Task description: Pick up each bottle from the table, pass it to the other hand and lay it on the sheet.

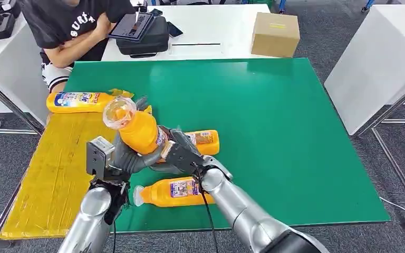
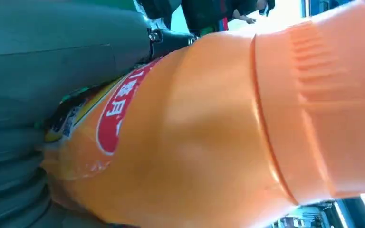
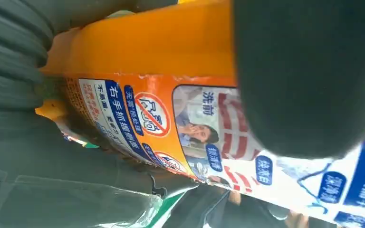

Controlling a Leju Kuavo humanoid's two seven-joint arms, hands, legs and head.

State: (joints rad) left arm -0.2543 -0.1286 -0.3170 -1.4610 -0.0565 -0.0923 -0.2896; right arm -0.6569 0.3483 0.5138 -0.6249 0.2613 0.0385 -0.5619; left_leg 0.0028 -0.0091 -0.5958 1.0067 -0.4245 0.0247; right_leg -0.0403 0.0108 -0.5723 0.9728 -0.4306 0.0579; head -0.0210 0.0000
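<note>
Green table (image 1: pixel 274 132): two bottles (image 1: pixel 176 192) lie beneath both hands' bottle (image 1: pixel 137 129)

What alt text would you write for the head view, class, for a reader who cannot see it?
Both robot hands, left hand and right hand, grip one orange bottle raised over a green table. Two more bottles lie on the table near the hands, and another lies at the far end of a yellow sheet. A person sits beyond.

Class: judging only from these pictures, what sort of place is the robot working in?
Probably a robotics lab or test room: a green mat covers the work table, white benches surround it, and a seated person holds a tablet.
</note>
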